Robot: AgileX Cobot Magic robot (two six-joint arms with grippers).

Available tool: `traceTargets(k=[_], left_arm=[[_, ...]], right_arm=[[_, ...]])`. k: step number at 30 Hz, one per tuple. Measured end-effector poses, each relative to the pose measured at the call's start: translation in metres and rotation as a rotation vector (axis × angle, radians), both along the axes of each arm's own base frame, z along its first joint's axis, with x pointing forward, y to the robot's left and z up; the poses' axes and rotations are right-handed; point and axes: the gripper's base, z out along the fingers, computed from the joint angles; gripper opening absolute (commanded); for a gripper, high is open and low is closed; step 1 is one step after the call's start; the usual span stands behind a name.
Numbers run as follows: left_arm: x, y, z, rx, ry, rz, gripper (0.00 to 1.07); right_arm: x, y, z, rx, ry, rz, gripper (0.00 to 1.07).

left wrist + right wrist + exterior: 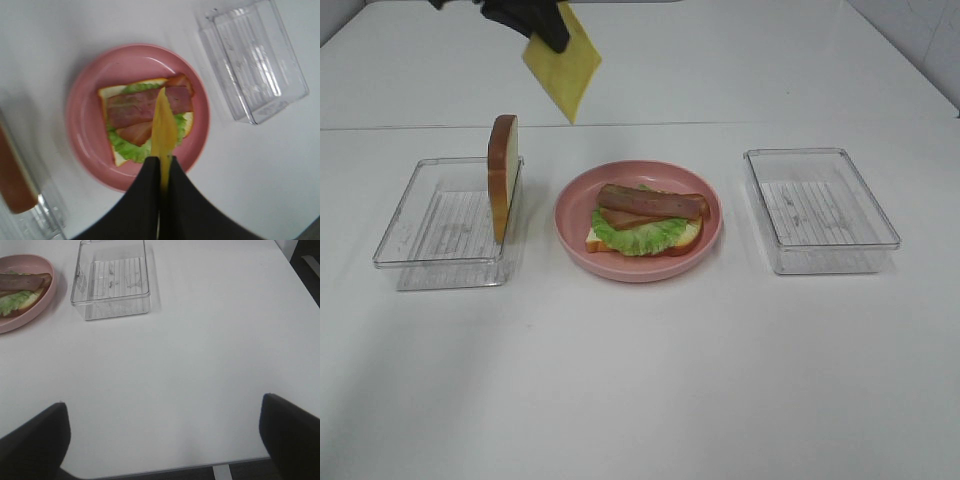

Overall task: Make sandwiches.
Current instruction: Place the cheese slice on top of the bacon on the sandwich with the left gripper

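Observation:
On the pink plate lies a bread slice with green lettuce and reddish-brown bacon on top. My left gripper is shut on the yellow cheese square and holds it high above the table, behind the plate. In the left wrist view the cheese hangs edge-on between the fingers, over the stack. A second bread slice stands on edge in the left clear tray. My right gripper is open and empty, wide apart above bare table.
An empty clear tray stands right of the plate; it also shows in the right wrist view and the left wrist view. The table's near edge lies just below my right gripper.

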Motion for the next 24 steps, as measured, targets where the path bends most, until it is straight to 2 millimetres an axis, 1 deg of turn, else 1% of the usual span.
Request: traceTargets(k=[1, 2, 4, 5, 6, 7, 8, 9, 10, 11, 12, 13, 15, 16, 18, 19, 20, 24], left_arm=[[0.001, -0.005, -0.005, -0.009, 0.002, -0.022, 0.00], [0.001, -0.005, -0.005, -0.009, 0.002, -0.022, 0.00], [0.007, -0.026, -0.036, -0.042, 0.052, -0.076, 0.00], [0.007, -0.026, -0.036, -0.042, 0.052, -0.076, 0.00], [0.007, -0.030, -0.043, -0.054, 0.064, -0.086, 0.00], [0.010, -0.038, -0.057, -0.076, 0.082, -0.103, 0.00], [0.010, -0.038, -0.057, -0.076, 0.082, -0.103, 0.00], [0.012, -0.042, -0.064, -0.084, 0.093, -0.109, 0.00], [0.012, -0.042, -0.064, -0.084, 0.093, -0.109, 0.00], [0.014, -0.048, -0.079, -0.094, 0.116, -0.115, 0.00], [0.015, -0.050, -0.085, -0.097, 0.125, -0.115, 0.00], [0.015, -0.050, -0.085, -0.097, 0.125, -0.115, 0.00], [0.017, -0.058, -0.108, -0.101, 0.166, -0.115, 0.00], [0.017, -0.058, -0.108, -0.101, 0.166, -0.115, 0.00], [0.019, -0.064, -0.120, -0.124, 0.179, -0.101, 0.00], [0.019, -0.064, -0.120, -0.124, 0.179, -0.101, 0.00], [0.021, -0.066, -0.126, -0.146, 0.185, -0.088, 0.00], [0.025, -0.071, -0.134, -0.181, 0.186, -0.078, 0.00]], right_arm=[[0.000, 0.000, 0.000, 0.000, 0.000, 0.000, 0.98], [0.000, 0.000, 0.000, 0.000, 0.000, 0.000, 0.98], [0.000, 0.000, 0.000, 0.000, 0.000, 0.000, 0.98], [0.000, 0.000, 0.000, 0.000, 0.000, 0.000, 0.98], [0.000, 0.000, 0.000, 0.000, 0.000, 0.000, 0.98], [0.000, 0.000, 0.000, 0.000, 0.000, 0.000, 0.98], [0.000, 0.000, 0.000, 0.000, 0.000, 0.000, 0.98], [0.000, 0.000, 0.000, 0.000, 0.000, 0.000, 0.98], [0.000, 0.000, 0.000, 0.000, 0.000, 0.000, 0.98], [0.000, 0.000, 0.000, 0.000, 0.000, 0.000, 0.98], [0.000, 0.000, 0.000, 0.000, 0.000, 0.000, 0.98], [0.000, 0.000, 0.000, 0.000, 0.000, 0.000, 0.98], [0.000, 0.000, 0.000, 0.000, 0.000, 0.000, 0.98], [0.000, 0.000, 0.000, 0.000, 0.000, 0.000, 0.98], [0.000, 0.000, 0.000, 0.000, 0.000, 0.000, 0.98], [0.000, 0.000, 0.000, 0.000, 0.000, 0.000, 0.98], [0.000, 0.000, 0.000, 0.000, 0.000, 0.000, 0.98], [0.000, 0.000, 0.000, 0.000, 0.000, 0.000, 0.98]])
